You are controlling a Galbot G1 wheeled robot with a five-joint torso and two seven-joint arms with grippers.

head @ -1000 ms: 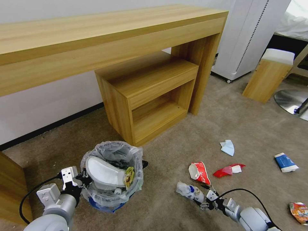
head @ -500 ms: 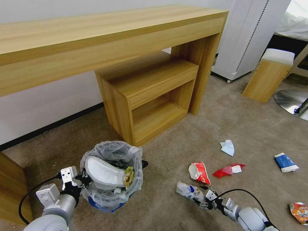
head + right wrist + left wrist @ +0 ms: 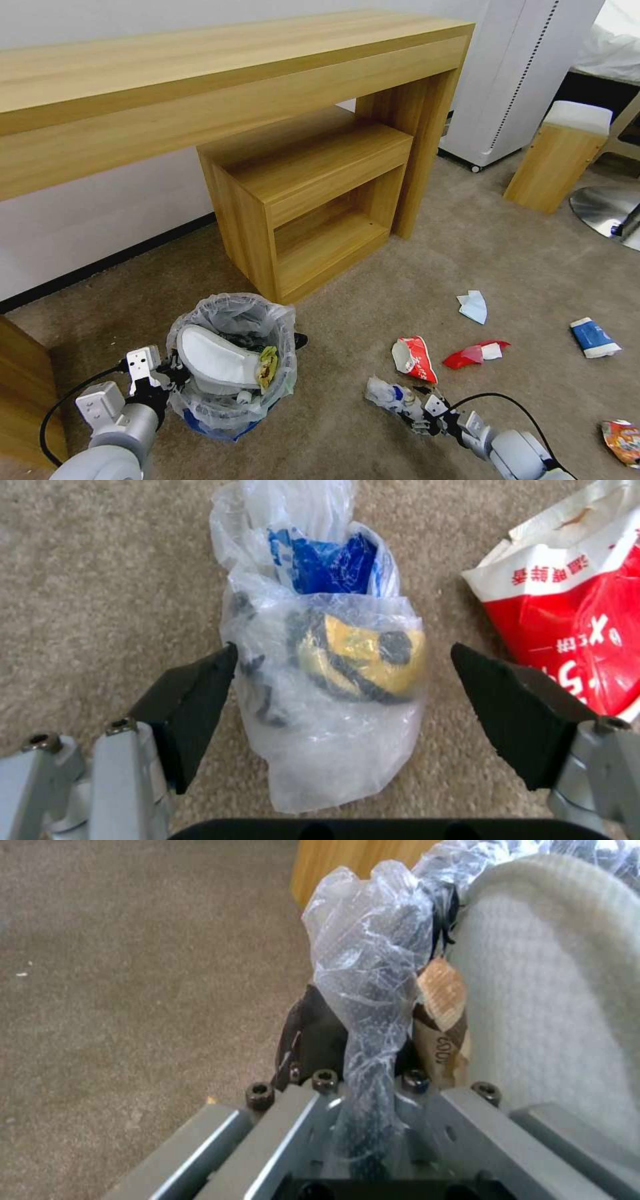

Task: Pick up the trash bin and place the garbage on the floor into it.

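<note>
The trash bin, blue under a crinkly clear liner, stands on the carpet at the lower left with a white slipper inside. My left gripper is shut on its rim; the left wrist view shows the liner pinched at that gripper, beside the slipper. My right gripper is low on the floor and open, its jaws straddling a clear plastic bag of garbage with blue and yellow contents, without touching it. A red-and-white wrapper lies just beside it.
More litter lies on the carpet to the right: a red wrapper, a light-blue mask, a blue-white packet and an orange piece. A wooden desk and open cabinet stand behind the bin; a stool is far right.
My right gripper has crept slightly forward and left, closer around the clear bag. The left gripper and the bin have stayed put.
</note>
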